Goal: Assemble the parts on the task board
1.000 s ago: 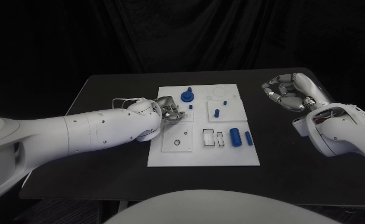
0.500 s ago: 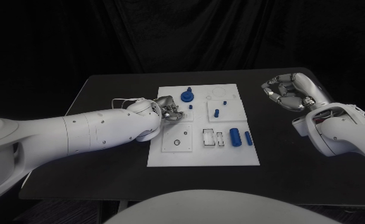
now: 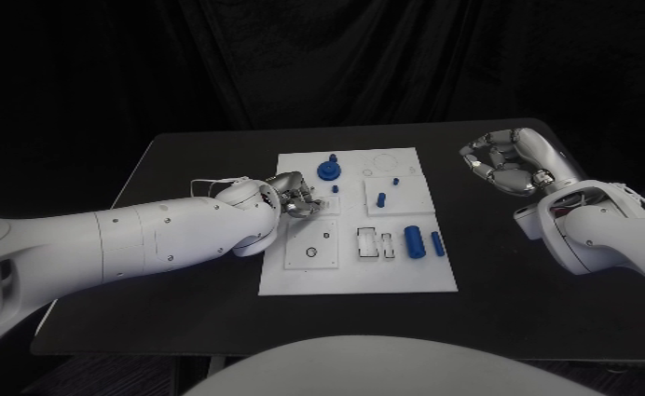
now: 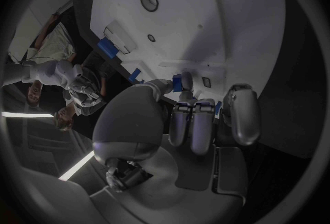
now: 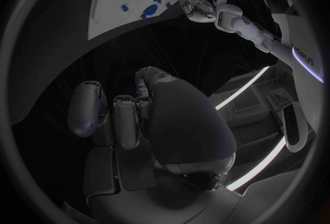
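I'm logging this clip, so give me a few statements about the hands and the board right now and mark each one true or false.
1. The left hand is over the left part of the task board. True.
2. The right hand rests on the board. False: it is raised above the table, right of the board.
3. Two blue cylinders lie side by side near the board's right edge. True.
4. The right hand holds a blue part. False: its fingers are curled in on nothing.
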{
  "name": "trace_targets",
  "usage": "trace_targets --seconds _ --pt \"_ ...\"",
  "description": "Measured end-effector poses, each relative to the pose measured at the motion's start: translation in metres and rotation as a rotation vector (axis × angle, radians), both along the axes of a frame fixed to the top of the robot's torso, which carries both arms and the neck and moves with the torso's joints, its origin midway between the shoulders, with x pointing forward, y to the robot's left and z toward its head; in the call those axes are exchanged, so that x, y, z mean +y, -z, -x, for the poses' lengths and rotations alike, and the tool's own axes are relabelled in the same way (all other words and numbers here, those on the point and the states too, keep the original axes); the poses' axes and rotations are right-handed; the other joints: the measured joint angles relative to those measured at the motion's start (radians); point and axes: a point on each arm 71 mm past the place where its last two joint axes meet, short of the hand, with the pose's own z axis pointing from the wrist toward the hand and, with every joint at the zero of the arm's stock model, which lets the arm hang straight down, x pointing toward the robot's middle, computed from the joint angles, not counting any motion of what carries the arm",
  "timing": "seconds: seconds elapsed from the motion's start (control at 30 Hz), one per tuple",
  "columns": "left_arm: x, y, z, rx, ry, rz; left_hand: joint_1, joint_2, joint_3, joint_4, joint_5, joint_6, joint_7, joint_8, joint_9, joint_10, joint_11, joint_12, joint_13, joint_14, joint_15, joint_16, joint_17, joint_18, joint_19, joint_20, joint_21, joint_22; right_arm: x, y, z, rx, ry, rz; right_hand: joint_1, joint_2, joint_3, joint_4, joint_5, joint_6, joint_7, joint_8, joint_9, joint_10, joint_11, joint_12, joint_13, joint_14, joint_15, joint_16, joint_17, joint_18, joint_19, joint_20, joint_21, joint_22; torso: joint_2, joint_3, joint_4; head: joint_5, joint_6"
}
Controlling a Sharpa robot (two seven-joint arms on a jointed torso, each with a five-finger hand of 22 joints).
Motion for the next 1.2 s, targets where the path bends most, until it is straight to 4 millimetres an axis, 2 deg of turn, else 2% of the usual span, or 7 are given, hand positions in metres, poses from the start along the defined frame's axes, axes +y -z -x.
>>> trace_targets --seconds 0.37,0.6,0.93,1.2 --pt "0.009 -0.029 -0.024 0.070 -0.025 0.032 -0.012 -0.012 0.032 -0.002 -0.046 0.002 0.003 0.006 0.002 0.000 0.000 0.000 0.000 0.000 0.000 0.000 0.000 0.000 0.002 -0.002 0.009 0.001 0.000 0.000 0.000 0.000 0.001 0.001 0.000 0.000 0.000 0.000 0.000 0.000 0.000 0.000 0.000 0.000 0.000 0.000 0.000 0.000 0.000 0.000 0.000 0.000 0.000 0.000 0.000 0.000 -0.001 0.0000 0.0001 -0.004 0.000" --pt "0.008 -0.043 -0.045 0.152 -0.018 -0.010 -0.016 -0.007 0.033 -0.002 -0.047 0.008 0.000 0.006 0.002 0.000 0.000 0.000 0.000 0.000 0.000 0.000 0.000 0.000 0.004 -0.004 0.016 0.001 0.001 0.000 -0.001 0.000 0.000 0.001 0.000 0.000 0.000 0.000 0.000 0.000 0.000 0.000 0.000 0.000 0.000 0.000 0.000 0.000 0.000 0.000 0.000 0.000 0.000 0.000 0.000 0.000 -0.002 0.0003 0.0000 0.000 0.000" --pt "-0.004 -0.039 -0.056 0.309 0.024 -0.071 -0.021 -0.013 0.053 -0.012 -0.053 0.011 0.000 -0.005 -0.013 0.000 0.000 0.000 0.000 0.000 0.000 0.000 0.000 0.000 0.004 -0.004 0.010 0.001 0.002 0.001 -0.002 0.000 -0.003 0.001 0.000 0.000 0.000 0.000 0.000 0.000 0.000 0.000 0.000 0.000 0.000 0.000 0.000 0.000 0.000 0.000 0.000 0.000 0.000 0.000 0.000 0.000 0.000 0.0003 0.0000 0.002 0.000" --pt "-0.007 -0.036 -0.061 0.361 0.015 -0.086 -0.021 -0.013 0.059 -0.018 -0.058 0.007 0.005 -0.009 -0.017 0.000 0.000 0.000 0.000 0.000 0.000 0.000 0.000 0.000 0.004 -0.004 0.006 0.001 0.003 0.001 -0.002 0.000 -0.004 0.000 0.000 0.000 0.000 0.000 0.000 0.000 0.000 0.000 0.000 0.000 0.000 0.000 0.000 0.000 0.000 0.000 0.000 0.000 0.000 0.000 0.000 0.001 0.001 0.0000 -0.0006 0.005 0.000"
